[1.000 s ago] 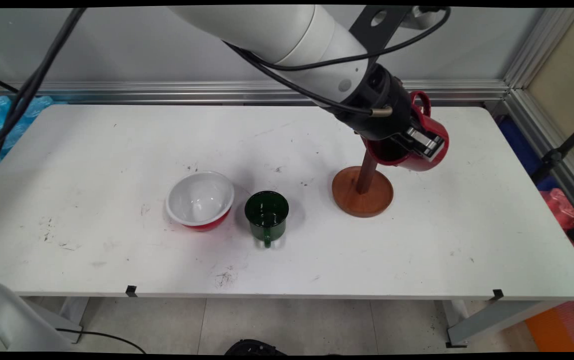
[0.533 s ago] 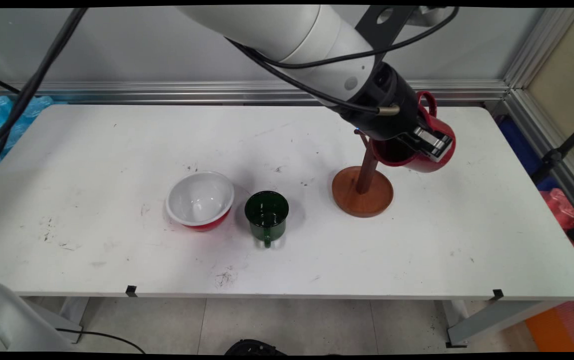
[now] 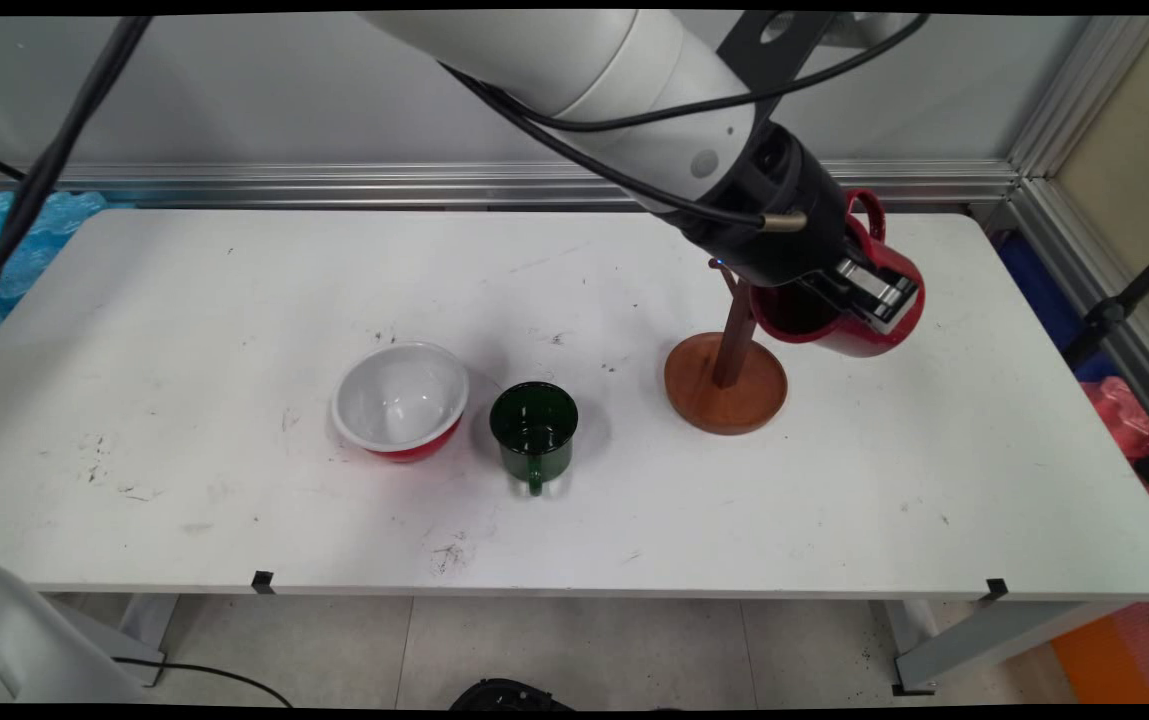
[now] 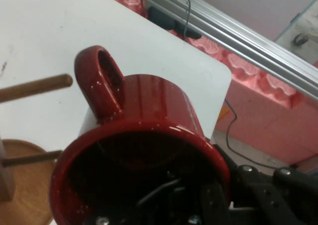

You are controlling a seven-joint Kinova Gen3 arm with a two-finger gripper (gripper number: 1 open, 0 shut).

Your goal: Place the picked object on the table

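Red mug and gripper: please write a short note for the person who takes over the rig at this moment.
Gripper: shut on the red mug, one of the jaws inside the rim, mug tilted and held in the air.
Mug's handle is near a peg of the wooden mug stand but not on it.
Stand is upright on the white table, right of centre.
Green mug stands upright beside the red and white bowl, both left of the stand, untouched.
Done: red mug gripped and off the table.
Left: cannot tell.

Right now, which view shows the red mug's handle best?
The hand view: the red mug's handle shows as a full open loop near a wooden peg. The main view shows that handle partly, behind the arm.
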